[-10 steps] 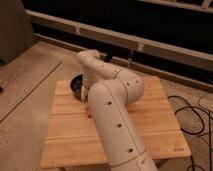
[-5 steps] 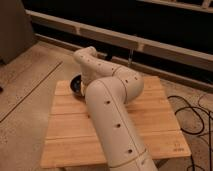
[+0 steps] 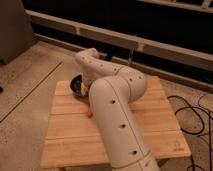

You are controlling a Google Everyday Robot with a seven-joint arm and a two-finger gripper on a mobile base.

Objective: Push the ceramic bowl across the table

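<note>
The ceramic bowl [image 3: 76, 84], small and dark, sits near the far left corner of the light wooden plank table [image 3: 150, 120]. My white arm [image 3: 117, 100] rises from the near side, bends over the table and reaches back down to the bowl. My gripper [image 3: 83, 90] is at the bowl's right side, low over the table, mostly hidden behind the arm's last link. The right part of the bowl is hidden by the arm too.
A small orange object [image 3: 90, 113] lies on the table beside the arm. A small dark mark [image 3: 178, 148] is near the table's front right corner. Black cables [image 3: 192, 107] lie on the floor to the right. A dark wall with rails [image 3: 150, 45] runs behind.
The arm's far link has shifted slightly to the left. The bowl stays in about the same place near the far left corner.
</note>
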